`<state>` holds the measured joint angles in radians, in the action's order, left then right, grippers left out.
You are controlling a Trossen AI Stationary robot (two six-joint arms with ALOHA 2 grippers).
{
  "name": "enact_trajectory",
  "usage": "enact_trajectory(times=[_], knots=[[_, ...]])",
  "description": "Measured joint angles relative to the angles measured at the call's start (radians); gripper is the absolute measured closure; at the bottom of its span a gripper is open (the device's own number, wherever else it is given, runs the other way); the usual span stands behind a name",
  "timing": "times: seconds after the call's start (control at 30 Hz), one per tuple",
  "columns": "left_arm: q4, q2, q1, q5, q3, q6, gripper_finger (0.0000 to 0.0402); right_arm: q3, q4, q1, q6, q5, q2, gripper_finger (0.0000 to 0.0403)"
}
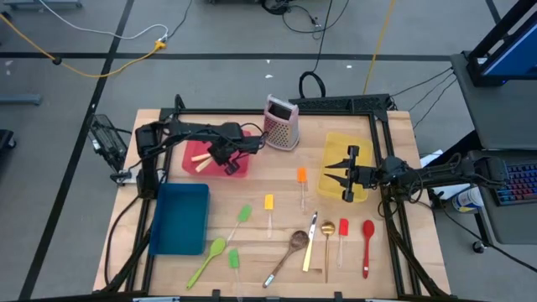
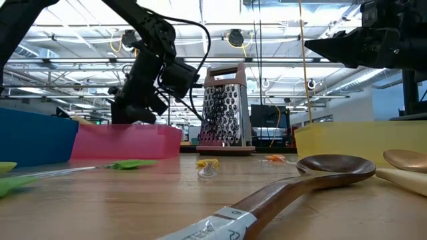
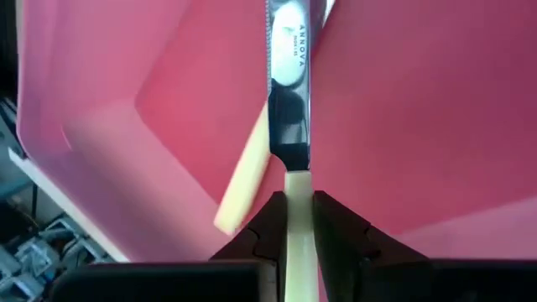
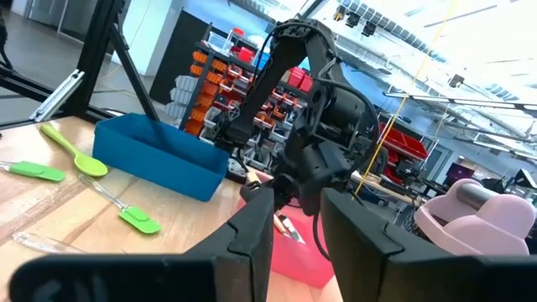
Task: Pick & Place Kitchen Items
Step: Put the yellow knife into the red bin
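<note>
So the cream-handled knife (image 3: pixel 289 126) is clamped by its handle in the left gripper (image 3: pixel 298 231), blade pointing down into the red bin (image 1: pixel 186 157), fingers (image 3: pixel 340 222) closed tight on either side of the handle. There's already another cream-handled knife (image 1: pixel 200 162) lying in that red bin, you can see it tilted just beside the held one in the left wrist view. The rest of the utensils are spread over the near part of the wooden table (image 1: pixel 394 126): a green spoon (image 1: pixel 207 260), two green spatulas (image 1: pixel 243 216) and (image 1: pixel 234 259), a yellow spatula (image 1: pixel 268 204), an orange spatula (image 1: pixel 301 176), a wooden spoon (image 1: pixel 292 248), one more cream-handled knife (image 1: pixel 309 247), a gold spoon (image 1: pixel 328 231), a red spatula (image 1: pixel 343 229) and a red spoon (image 1: pixel 367 235). The right gripper (image 1: pixel 334 174) is hanging over the yellow bin (image 1: pixel 340 147) with its fingers spread apart and nothing between them. A blue bin (image 1: pixel 180 218) sits just in front of the red one, and a box grater (image 1: pixel 281 123) stands upright between the red and yellow bins, toward the back of the table.
</note>
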<state>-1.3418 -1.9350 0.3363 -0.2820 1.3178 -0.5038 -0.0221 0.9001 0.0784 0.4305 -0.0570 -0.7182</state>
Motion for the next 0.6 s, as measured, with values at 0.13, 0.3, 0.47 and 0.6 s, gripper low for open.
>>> enact_trajectory(times=[0.13,0.3,0.47,0.6], knots=[[0.013,0.0,0.0,-0.019,-0.001,0.008,0.0356,0.0,0.0,0.0,0.0,0.0,0.0,0.031],[0.013,0.0,0.0,-0.033,-0.001,-0.004,0.0333,0.0,0.0,0.0,0.0,0.0,0.0,0.031],[0.012,0.0,0.0,-0.034,-0.001,-0.081,0.0298,0.0,0.0,0.0,0.0,0.0,0.0,0.031],[0.011,0.0,-0.001,-0.061,-0.001,-0.142,0.028,0.0,0.0,0.0,0.0,0.0,0.0,0.031]])
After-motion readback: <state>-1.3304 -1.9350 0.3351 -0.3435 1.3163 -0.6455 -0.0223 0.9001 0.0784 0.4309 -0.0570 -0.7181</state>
